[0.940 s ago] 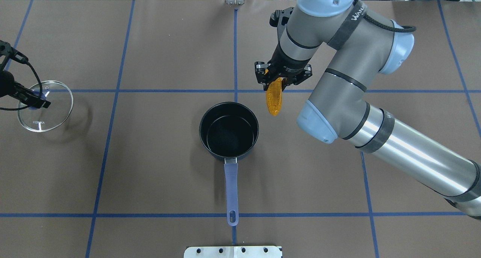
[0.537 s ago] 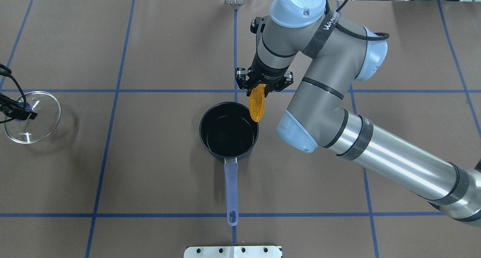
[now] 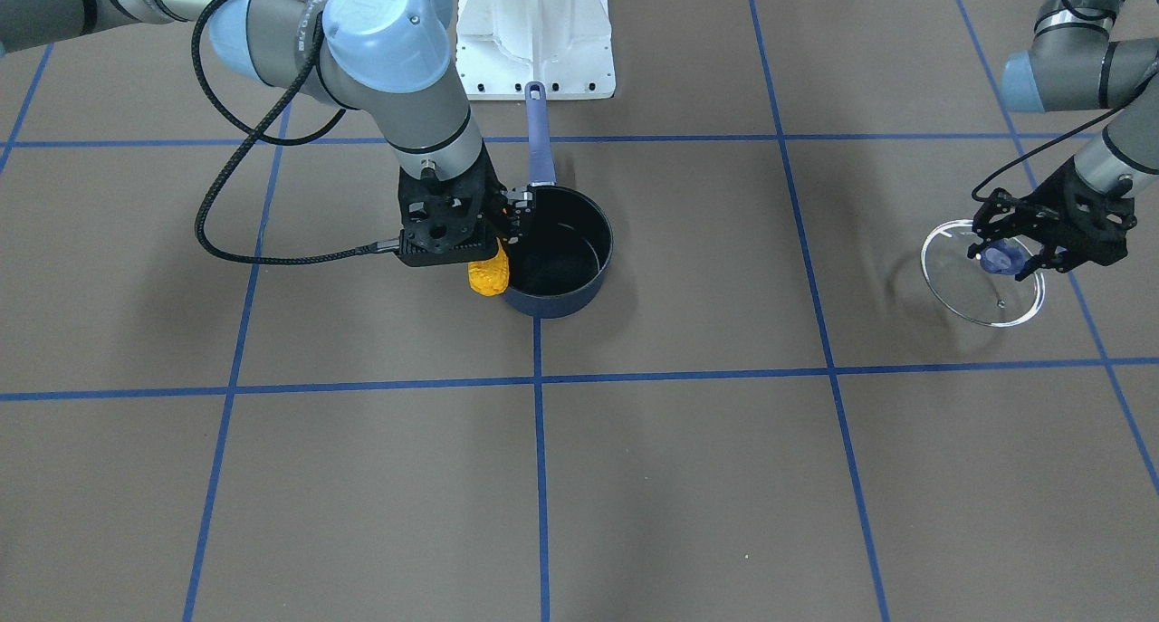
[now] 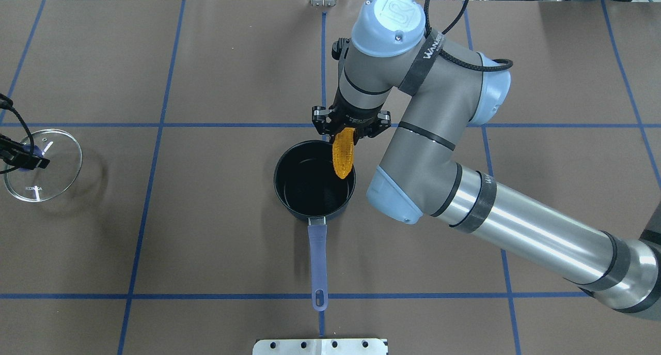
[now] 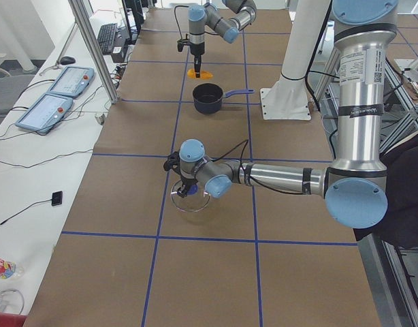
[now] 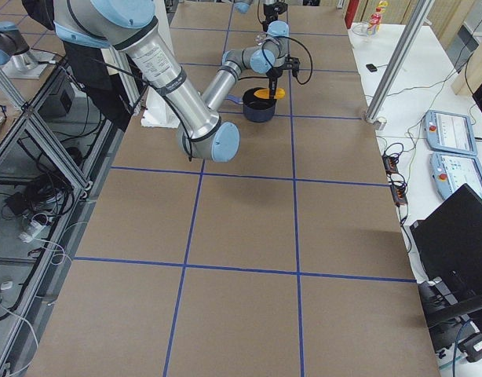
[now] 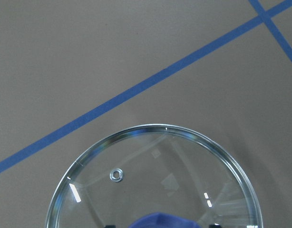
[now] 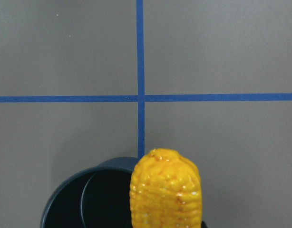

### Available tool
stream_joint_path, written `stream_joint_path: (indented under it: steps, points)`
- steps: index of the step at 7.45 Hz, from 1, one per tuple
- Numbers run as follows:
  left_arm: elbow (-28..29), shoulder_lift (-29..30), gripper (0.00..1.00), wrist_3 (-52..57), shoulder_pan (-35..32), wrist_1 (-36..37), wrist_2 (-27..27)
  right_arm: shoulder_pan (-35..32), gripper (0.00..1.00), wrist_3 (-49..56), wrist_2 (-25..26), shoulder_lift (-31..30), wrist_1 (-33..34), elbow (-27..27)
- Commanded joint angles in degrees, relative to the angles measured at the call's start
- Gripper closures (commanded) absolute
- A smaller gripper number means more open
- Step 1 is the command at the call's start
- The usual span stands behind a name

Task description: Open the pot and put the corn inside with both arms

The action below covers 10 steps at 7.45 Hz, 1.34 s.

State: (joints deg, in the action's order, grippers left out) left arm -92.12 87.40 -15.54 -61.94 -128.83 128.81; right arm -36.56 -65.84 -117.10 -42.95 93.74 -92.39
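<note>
The dark navy pot [image 4: 310, 187] stands open at the table's middle, its purple-blue handle [image 4: 317, 262] pointing toward the robot's base. It also shows in the front view [image 3: 554, 303]. My right gripper [image 4: 345, 129] is shut on the orange-yellow corn [image 4: 343, 157], which is held level over the pot's far right rim. The corn also shows in the front view [image 3: 487, 276] and the right wrist view [image 8: 166, 190]. My left gripper [image 4: 23, 158] is shut on the blue knob of the glass lid [image 4: 54, 171] at the far left and holds it low over the table.
A white base plate [image 4: 320, 346] sits at the near table edge behind the pot's handle. The right arm's black cable [image 3: 231, 205] loops beside the wrist. Blue tape lines [image 4: 206, 125] cross the brown table.
My right arm has moved left with the corn, from beside the pot to over its rim. My left arm has carried the lid further left.
</note>
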Motion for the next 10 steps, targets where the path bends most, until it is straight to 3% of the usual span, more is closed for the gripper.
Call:
stream_joint_path:
  steps: [1,3,5,6,7,8,10]
  points:
    - [-0.25,0.4,0.47,-1.16,0.15,-0.01,0.29,3.24,0.68,-1.31,2.13,0.32,-0.05,0.64]
    - [-0.43,0.58,0.47,-1.51,0.15,0.07,0.47,6.92,0.67,-1.4,6.33,-0.12,-0.14,1.16]
    - [-0.43,0.58,0.47,-1.51,0.15,0.07,0.39,7.91,0.64,-1.57,6.62,-0.56,-2.4,2.12]
    - [-0.43,0.49,0.47,-1.51,0.15,0.07,0.39,7.99,0.48,-1.92,6.62,-0.3,-4.86,3.78]
    - [-0.43,0.49,0.47,-1.51,0.24,0.07,0.3,7.91,0.2,-2.45,6.79,-0.12,-6.45,4.41]
    - [-0.43,0.49,0.47,-1.78,0.33,0.07,0.38,7.65,0.0,-2.45,6.8,0.31,-6.46,4.33]
    - [-0.34,0.49,0.47,-1.78,0.33,0.07,0.3,5.19,0.0,-2.36,5.83,1.63,-6.03,3.98]
